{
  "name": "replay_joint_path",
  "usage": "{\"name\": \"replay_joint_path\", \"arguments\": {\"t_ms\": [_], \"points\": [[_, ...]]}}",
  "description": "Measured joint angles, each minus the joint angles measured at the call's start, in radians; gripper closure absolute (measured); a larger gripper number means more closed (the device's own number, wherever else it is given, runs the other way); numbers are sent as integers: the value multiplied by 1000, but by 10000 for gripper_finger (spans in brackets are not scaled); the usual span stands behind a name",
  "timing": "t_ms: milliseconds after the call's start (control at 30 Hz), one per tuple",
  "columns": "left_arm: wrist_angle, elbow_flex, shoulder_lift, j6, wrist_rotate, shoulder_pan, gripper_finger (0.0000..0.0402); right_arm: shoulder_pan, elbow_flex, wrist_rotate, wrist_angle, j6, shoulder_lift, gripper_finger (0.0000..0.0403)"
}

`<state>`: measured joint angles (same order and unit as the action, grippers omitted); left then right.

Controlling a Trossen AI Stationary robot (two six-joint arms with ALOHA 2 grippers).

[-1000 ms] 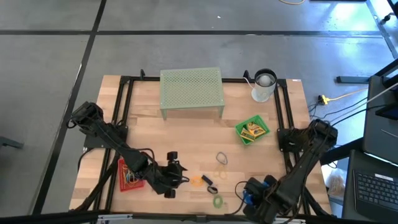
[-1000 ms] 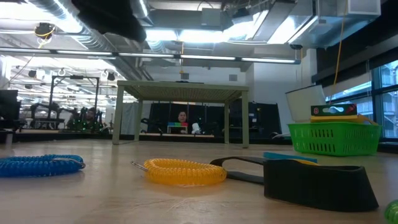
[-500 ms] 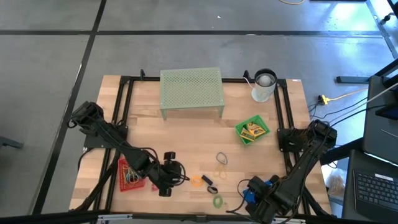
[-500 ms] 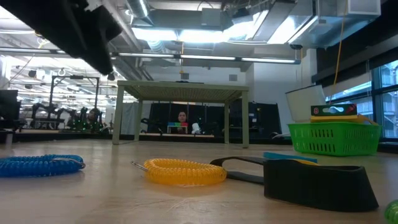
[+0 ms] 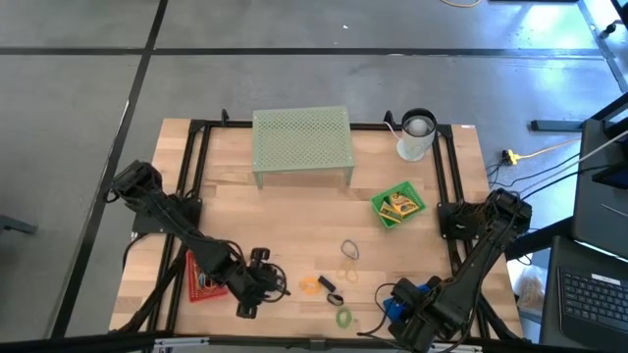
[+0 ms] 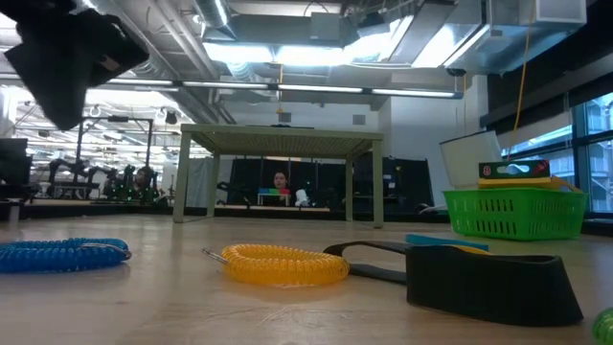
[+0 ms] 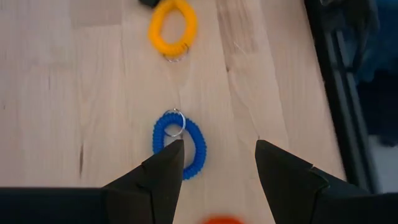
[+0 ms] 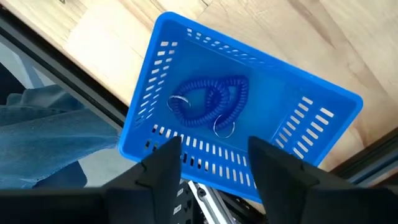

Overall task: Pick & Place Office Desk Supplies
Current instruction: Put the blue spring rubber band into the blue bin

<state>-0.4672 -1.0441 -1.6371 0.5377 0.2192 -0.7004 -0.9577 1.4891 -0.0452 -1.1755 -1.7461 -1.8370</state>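
Observation:
A blue coil ring (image 7: 180,149) lies flat on the wooden table, just ahead of my left gripper (image 7: 221,168). That gripper is open and hangs above the table near its front left (image 5: 257,289). Beyond it lie an orange coil ring (image 7: 173,28), a black clip (image 6: 488,283) and a green ring (image 5: 343,317). My right gripper (image 8: 214,165) is open over the blue tray (image 8: 311,112) at the front right. Blue coil rings (image 8: 208,102) lie on the tray's floor. Nothing is between either gripper's fingers.
A red tray (image 5: 203,277) with small items sits at the front left. A green tray (image 5: 397,206) holds yellow boxes at the right. The pale green mesh riser (image 5: 302,142) and a white cup (image 5: 417,135) stand at the far edge. A silvery ring (image 5: 350,250) lies mid-table.
My left gripper has gone toward the table's left and near edges, away from the orange ring. The rings and the clip on the table have stayed where they were.

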Motion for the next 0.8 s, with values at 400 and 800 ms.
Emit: {"name": "replay_joint_path", "arguments": {"t_ms": [400, 800], "points": [[146, 73, -106, -64, 85, -35, 213, 0, 0, 11, 0, 7, 0, 218], [164, 65, -235, -95, 43, -16, 234, 1, 0, 82, 1, 51, 0, 227]]}}
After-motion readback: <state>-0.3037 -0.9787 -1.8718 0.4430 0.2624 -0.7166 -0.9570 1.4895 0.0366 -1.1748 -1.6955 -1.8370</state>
